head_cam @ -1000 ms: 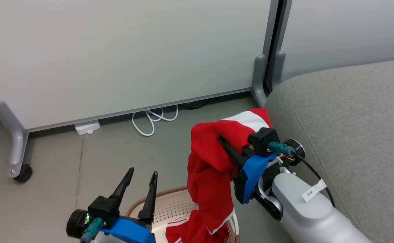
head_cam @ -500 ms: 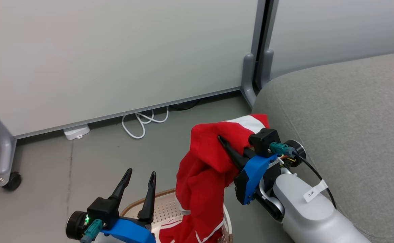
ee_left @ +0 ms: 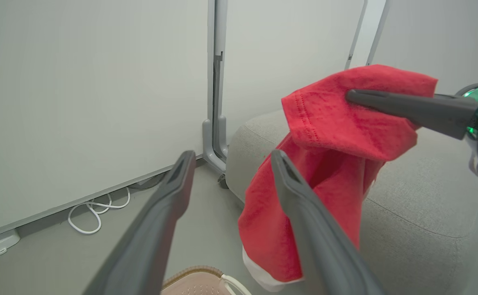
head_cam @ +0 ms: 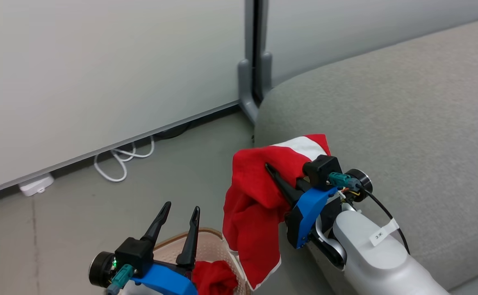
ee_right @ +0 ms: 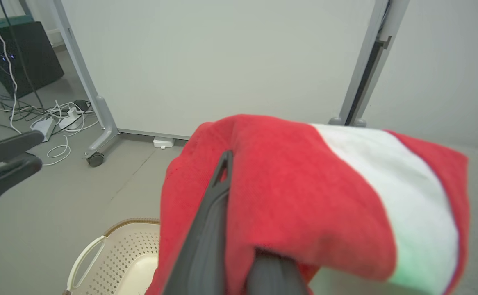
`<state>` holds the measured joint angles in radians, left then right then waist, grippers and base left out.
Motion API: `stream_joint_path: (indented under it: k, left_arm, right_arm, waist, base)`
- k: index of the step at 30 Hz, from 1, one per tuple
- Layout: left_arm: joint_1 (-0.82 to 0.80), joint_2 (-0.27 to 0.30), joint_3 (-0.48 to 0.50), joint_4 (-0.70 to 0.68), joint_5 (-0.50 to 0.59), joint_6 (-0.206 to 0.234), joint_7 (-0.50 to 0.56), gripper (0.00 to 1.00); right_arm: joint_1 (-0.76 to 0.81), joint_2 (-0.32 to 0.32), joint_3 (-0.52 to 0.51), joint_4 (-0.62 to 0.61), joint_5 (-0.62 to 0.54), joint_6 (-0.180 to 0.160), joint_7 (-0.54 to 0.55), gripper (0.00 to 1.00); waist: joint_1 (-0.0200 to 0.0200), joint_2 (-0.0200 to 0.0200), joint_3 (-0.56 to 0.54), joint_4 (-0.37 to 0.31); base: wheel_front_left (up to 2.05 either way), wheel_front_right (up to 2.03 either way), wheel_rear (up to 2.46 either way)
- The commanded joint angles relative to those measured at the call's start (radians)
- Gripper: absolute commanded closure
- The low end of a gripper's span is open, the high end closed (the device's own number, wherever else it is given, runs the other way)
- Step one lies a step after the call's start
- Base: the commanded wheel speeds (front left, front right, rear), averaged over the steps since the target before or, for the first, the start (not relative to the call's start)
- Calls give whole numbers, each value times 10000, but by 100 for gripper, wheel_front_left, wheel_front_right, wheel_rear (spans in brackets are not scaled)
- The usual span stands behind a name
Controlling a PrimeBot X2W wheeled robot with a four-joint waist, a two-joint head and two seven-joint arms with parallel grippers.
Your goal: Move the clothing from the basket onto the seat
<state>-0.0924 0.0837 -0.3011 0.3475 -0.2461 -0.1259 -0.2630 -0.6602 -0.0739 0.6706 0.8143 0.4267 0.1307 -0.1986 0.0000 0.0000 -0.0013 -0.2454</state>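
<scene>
A white tag [head_cam: 381,234] is seen on the cable at the pale right forearm [head_cam: 370,262]. Two small dark characters are printed on it, possibly "3" and a second sign, though they are too small to be read for certain.

The right arm is stretched forward and leftward in the head view, and the right gripper [head_cam: 278,177] is clamped on a red garment [head_cam: 255,196] with a broad white stripe. The fabric is draped over the fingers and one dark finger [ee_right: 218,192] is left bare. The garment is held in the air just beside the seat [head_cam: 386,114], its white-trimmed hem hanging near the basket [ee_right: 136,246] rim. Whether the cloth touches the grey cushion cannot be told.

The left gripper [head_cam: 183,205] is held low over the basket – fingers spread apart, pointing up the head view, nothing between them. A second red garment [head_cam: 214,278] is seen bunched inside the basket.

The basket is stood on a grey floor [head_cam: 79,221] close to the seat's corner. Behind it, pale partition panels [head_cam: 99,61] are joined at a grey post [head_cam: 247,94], and a small white box [head_cam: 36,185] is seen at the foot of the left panel.
</scene>
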Motion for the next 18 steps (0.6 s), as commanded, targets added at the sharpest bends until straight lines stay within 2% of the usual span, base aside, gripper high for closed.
stream_joint_path:
  k: [1, 10, 18]
  left_arm:
    - [-111, -4, 1, -53, -3, -75, -27, 0]
    - [-238, 54, 1, -143, -63, -76, -27, 0]
    - [-418, 117, -88, -231, -6, -75, -27, 0]
  right_arm:
    - [146, -51, -68, -90, -27, 1, 18, 100]
    - [276, -69, -346, -334, -189, 1, 99, 100]
    - [366, -31, -589, -510, -306, 1, 109, 100]
  waist:
    - [0, 0, 99, -597]
    - [0, 0, 390, -1889]
    - [0, 0, 671, -2597]
  base:
    - [0, 0, 0]
    - [0, 0, 0]
    - [0, 0, 0]
